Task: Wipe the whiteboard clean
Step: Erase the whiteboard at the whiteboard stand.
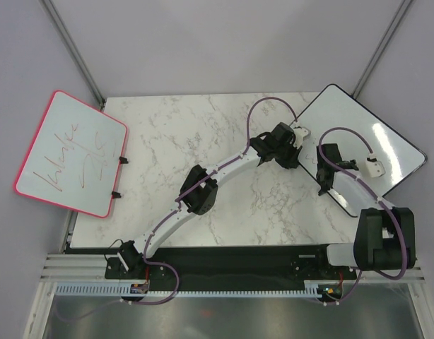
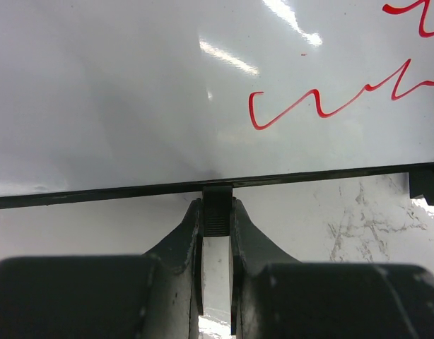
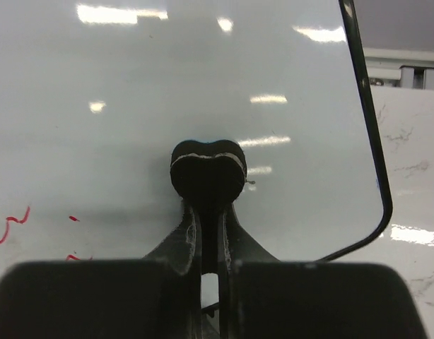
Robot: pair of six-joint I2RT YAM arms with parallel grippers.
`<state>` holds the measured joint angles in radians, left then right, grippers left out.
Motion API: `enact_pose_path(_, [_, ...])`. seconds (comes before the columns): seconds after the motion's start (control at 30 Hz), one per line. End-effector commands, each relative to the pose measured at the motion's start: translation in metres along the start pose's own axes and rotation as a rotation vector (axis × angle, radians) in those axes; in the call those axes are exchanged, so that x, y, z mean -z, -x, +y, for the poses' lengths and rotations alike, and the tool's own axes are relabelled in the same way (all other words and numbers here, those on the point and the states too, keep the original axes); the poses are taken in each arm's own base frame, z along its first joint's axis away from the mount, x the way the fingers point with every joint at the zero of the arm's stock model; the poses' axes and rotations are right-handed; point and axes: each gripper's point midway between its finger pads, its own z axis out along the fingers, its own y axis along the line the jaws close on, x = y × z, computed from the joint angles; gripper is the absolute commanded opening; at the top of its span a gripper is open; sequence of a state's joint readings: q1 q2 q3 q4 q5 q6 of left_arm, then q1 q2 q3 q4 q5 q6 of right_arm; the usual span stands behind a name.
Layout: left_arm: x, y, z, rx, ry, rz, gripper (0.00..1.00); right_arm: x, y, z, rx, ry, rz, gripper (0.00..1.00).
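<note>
Your whiteboard (image 1: 386,138) lies at the tabletop's (image 1: 174,141) far right corner, overhanging the right edge: glossy white, thin black frame, red squiggles (image 2: 323,102) too loose to read. It sits diagonally, long sides running far-left to near-right. Your left gripper (image 2: 217,212) is clamped on its frame; your right gripper (image 3: 208,212) pinches a small black pad (image 3: 207,169) over the face.

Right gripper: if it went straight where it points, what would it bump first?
The whiteboard. The right gripper holds a dark rounded pad in its jaws, and the board's white face lies straight ahead; the pad may touch it, but depth is unclear.
</note>
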<state>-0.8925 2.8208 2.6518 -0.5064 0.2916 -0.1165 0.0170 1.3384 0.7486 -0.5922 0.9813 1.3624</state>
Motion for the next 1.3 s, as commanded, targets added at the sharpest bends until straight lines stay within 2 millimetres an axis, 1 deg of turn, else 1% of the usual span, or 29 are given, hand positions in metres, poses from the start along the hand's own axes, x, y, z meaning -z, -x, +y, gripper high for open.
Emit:
enact_pose_path(0.0, [-0.005,-0.012,0.011,0.066,0.012,0.026,0.02,0.003,0.042,0.02,0.069,0.003,-0.12,0.0])
enact_pose_path(0.03, [-0.005,-0.013,0.01,0.066,0.012,0.029,0.02,0.007,0.058,0.037,0.05,0.025,-0.153,0.0])
enact_pose_path(0.07, [-0.005,-0.013,0.011,0.066,0.013,0.028,0.02,0.009,0.067,0.044,0.048,0.035,-0.177,0.0])
enact_pose_path(0.1, [-0.005,-0.013,0.01,0.067,0.01,0.028,0.02,0.011,0.073,0.051,0.095,0.047,-0.19,0.0])
enact_pose_path(0.13, [-0.005,-0.012,0.011,0.067,0.011,0.026,0.02,0.014,0.081,0.063,0.064,0.079,-0.203,0.0])
enact_pose_path(0.2, [-0.004,-0.011,0.011,0.07,0.01,0.025,0.02,0.015,0.083,0.07,0.112,0.11,-0.212,0.0])
enact_pose_path(0.23, [-0.004,-0.013,0.012,0.07,0.011,0.028,0.02,0.013,0.081,0.073,0.114,0.123,-0.216,0.0])
enact_pose_path(0.3, [-0.005,-0.013,0.01,0.071,0.01,0.028,0.02,0.009,0.072,0.072,0.157,0.126,-0.199,0.0])
enact_pose_path(0.4, [-0.004,-0.011,0.011,0.077,0.01,0.025,0.02,0.001,0.047,0.059,0.204,0.121,-0.151,0.0])
enact_pose_path(0.43, [-0.004,-0.012,0.011,0.072,0.009,0.026,0.02,-0.003,0.037,0.047,0.225,0.105,-0.142,0.0])
enact_pose_path(0.5, [-0.005,-0.013,0.012,0.072,0.011,0.028,0.02,-0.004,0.02,0.036,0.276,0.104,-0.127,0.0])
enact_pose_path(0.57, [-0.005,-0.012,0.01,0.07,0.009,0.025,0.02,0.006,-0.003,0.036,0.325,0.147,-0.093,0.0])
enact_pose_path(0.6, [-0.005,-0.012,0.011,0.071,0.009,0.025,0.02,0.012,-0.01,0.041,0.333,0.165,-0.073,0.0])
enact_pose_path(0.63, [-0.005,-0.012,0.011,0.072,0.009,0.026,0.02,0.014,-0.013,0.032,0.378,0.142,-0.061,0.0])
enact_pose_path(0.77, [-0.005,-0.012,0.012,0.072,0.01,0.026,0.02,0.017,-0.02,0.03,0.428,0.152,-0.024,0.0])
enact_pose_path(0.87, [-0.005,-0.012,0.011,0.073,0.007,0.025,0.02,0.015,-0.025,0.03,0.452,0.142,-0.007,0.0])
enact_pose_path(0.97, [-0.005,-0.013,0.012,0.075,0.009,0.029,0.02,0.014,-0.018,0.038,0.447,0.144,-0.011,0.0])
enact_pose_path(1.0, [-0.004,-0.012,0.012,0.074,0.009,0.026,0.02,0.014,-0.009,0.046,0.449,0.153,-0.019,0.0])
enact_pose_path(1.07, [-0.005,-0.012,0.012,0.074,0.01,0.027,0.02,0.012,0.003,0.064,0.411,0.188,-0.025,0.0])
enact_pose_path(1.13, [-0.005,-0.012,0.012,0.076,0.01,0.026,0.02,0.006,0.022,0.088,0.351,0.241,-0.018,0.0])
enact_pose_path(1.17, [-0.005,-0.012,0.011,0.076,0.009,0.025,0.02,0.001,0.032,0.095,0.328,0.249,-0.026,0.0])
enact_pose_path(1.2, [-0.006,-0.013,0.01,0.075,0.008,0.027,0.02,-0.003,0.044,0.11,0.297,0.27,-0.049,0.0])
enact_pose_path(1.27, [-0.005,-0.012,0.011,0.076,0.007,0.025,0.02,-0.005,0.053,0.123,0.333,0.281,-0.073,0.0])
